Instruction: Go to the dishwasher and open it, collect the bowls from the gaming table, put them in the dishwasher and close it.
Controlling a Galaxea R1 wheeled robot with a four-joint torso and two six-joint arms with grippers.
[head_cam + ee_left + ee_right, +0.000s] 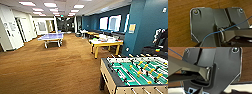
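carpet [50, 67]: warm brown, faint streaky weave
foosball table [136, 73]: green field with white lines, cream sides, yellow and dark players
gaming table [106, 43]: yellow rim and legs, white top
ping-pong table [52, 37]: bluish top, white legs
right-side walls [142, 22]: deep teal

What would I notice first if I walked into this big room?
Probably the green table-football table right up close on the right, with its rods and little players. Behind it stands the gaming table with yellow legs, and farther off on the left, across the brown carpet, a blue table-tennis table.
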